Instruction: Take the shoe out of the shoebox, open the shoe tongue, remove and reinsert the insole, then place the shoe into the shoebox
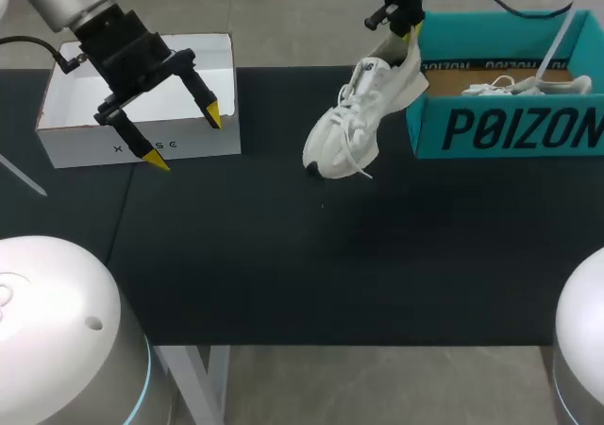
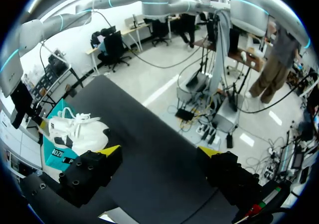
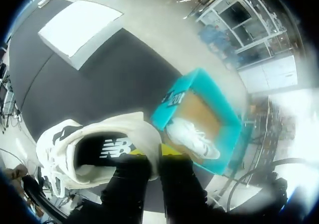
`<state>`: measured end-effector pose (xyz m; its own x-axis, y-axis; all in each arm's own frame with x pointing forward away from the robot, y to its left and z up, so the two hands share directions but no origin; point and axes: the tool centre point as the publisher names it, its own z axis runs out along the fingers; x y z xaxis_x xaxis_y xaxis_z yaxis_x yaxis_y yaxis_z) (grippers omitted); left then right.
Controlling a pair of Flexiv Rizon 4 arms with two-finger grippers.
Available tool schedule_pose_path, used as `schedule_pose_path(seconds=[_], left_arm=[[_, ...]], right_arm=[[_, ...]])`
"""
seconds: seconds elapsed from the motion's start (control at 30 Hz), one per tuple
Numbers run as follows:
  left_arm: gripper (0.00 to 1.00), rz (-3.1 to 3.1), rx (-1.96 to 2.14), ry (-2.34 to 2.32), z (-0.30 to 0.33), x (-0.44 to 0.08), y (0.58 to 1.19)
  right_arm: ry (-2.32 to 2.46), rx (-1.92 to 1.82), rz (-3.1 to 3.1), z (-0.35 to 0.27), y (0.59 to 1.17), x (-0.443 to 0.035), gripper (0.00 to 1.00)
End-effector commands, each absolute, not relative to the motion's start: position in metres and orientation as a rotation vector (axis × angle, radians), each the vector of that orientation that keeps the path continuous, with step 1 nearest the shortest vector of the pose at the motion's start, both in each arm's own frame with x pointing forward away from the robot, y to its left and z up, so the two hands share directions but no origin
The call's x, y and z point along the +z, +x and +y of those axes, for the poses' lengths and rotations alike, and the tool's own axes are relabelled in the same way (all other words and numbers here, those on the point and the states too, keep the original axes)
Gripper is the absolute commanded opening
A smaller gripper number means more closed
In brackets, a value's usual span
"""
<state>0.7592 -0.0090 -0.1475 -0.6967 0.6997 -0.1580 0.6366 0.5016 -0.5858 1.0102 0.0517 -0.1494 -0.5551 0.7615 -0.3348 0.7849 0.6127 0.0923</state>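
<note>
Shoe (image 1: 363,113) first: it hangs from my right gripper (image 1: 408,33), whose two fingers are pressed close together on the back of the heel collar. In the right wrist view one finger appears to sit inside the opening and one outside. From that pinch the shoe's long axis runs steeply down, heel up at the gripper and toe down, slanting away toward my left arm's side. The laces dangle loose. I cannot tell whether the toe brushes the worktop (image 1: 330,255) or hangs just above it.

Just beside the gripper, on the side away from the toe, stands the teal shoebox (image 1: 500,127), open, with a second shoe (image 1: 514,87) lying in it. So the held shoe is out of the box and clear of its wall.

My left gripper (image 1: 185,138) is well apart from the shoe, fingers spread wide and holding nothing, hovering over the front of a white box (image 1: 94,104).

I judge the next move calls for lowering the shoe sole-down between the two arms, so the free left gripper can reach the tongue.
</note>
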Motion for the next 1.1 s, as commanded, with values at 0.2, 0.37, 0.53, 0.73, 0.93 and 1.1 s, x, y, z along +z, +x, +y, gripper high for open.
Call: schedule_pose_path(seconds=[0.2, 0.37, 0.53, 0.73, 0.93, 1.1], left_arm=[[1.00, -2.634, 0.959, -1.176, -0.009, -0.147, 0.760], [1.00, -2.634, 0.959, -1.176, -0.009, -0.147, 0.760], [1.00, -2.634, 0.959, -1.176, -0.009, -0.147, 0.760], [1.00, -2.634, 0.959, -1.176, -0.009, -0.147, 0.760], [1.00, -2.634, 0.959, -1.176, -0.009, -0.147, 0.760], [1.00, -2.634, 0.959, -1.176, -0.009, -0.147, 0.760]], right_arm=[[1.308, -0.131, 2.492, 0.046, 1.019, -0.141, 0.00], [1.308, -0.131, 2.492, 0.046, 1.019, -0.141, 0.00], [1.308, -0.131, 2.492, 0.046, 1.019, -0.141, 0.00], [1.308, -0.131, 2.492, 0.046, 1.019, -0.141, 0.00], [1.480, -0.085, 2.460, -0.005, 1.044, -0.115, 0.00], [1.610, -0.067, 2.391, -0.058, 1.059, -0.106, 0.00]])
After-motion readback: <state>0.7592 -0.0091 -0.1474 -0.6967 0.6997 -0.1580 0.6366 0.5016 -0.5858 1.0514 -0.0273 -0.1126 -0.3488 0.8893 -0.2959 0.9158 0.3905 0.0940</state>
